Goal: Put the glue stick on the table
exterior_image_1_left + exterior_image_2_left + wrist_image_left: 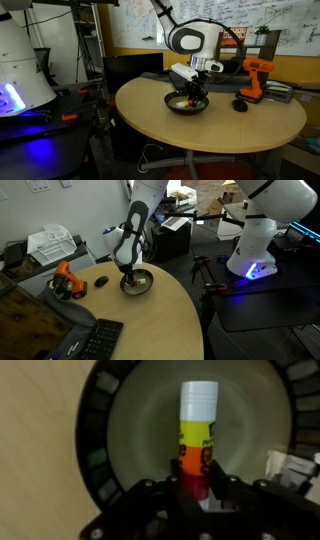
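Found the small white-capped, yellow-and-red glue stick [197, 435] on its side, pinched at its red end between the dark fingers [232, 490], over the middle of the round dark bowl [100, 450]. Saw that bowl on the round tan wood-look counter [250, 130], orange drill [256, 78] nearby.

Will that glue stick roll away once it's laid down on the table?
Probably it rolls: the glue stick looks round and smooth, and the table is flat. It seems stiff and light, so the gripper clamped on its red end should lift it easily, though the slick body might slip.
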